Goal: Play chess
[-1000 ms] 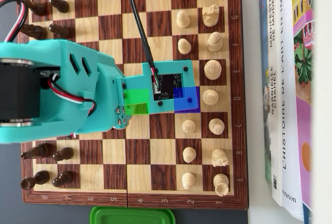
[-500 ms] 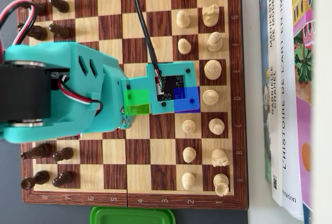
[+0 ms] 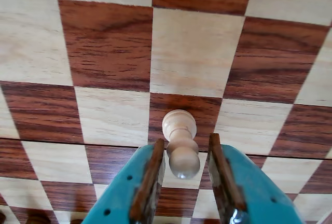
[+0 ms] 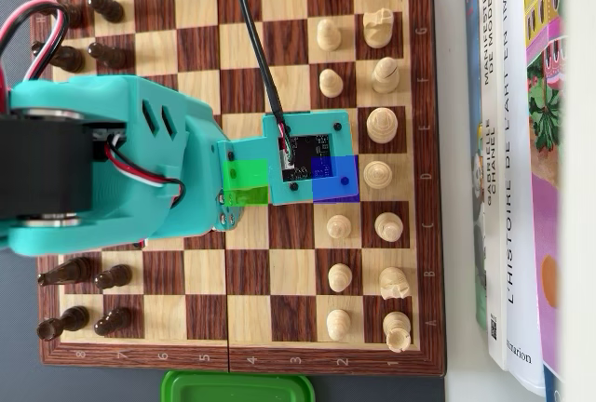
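Pawn [image 3: 180, 143] sits between the tool [image 3: 185, 154] fingers in the wrist view, standing on a dark square of the board [image 4: 247, 281]; gaps show either side, so the tool is released, not gripping. Overhead: arm [image 4: 112, 165] over mid-board, books [image 4: 521, 141] right, grey bench [image 4: 19, 379].

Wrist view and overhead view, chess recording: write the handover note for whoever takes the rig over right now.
Gripper: open, jaws either side of a light pawn, not visibly clamping it.
Pawn: in the wrist view its base is over a dark square; whether it rests on the chessboard or is lifted is unclear. The arm hides it in the overhead view.
Other pieces: light pieces at the board's right, dark pieces at its left in the overhead view.
Done: gripper lined up.
Left: close, move pawn, release.
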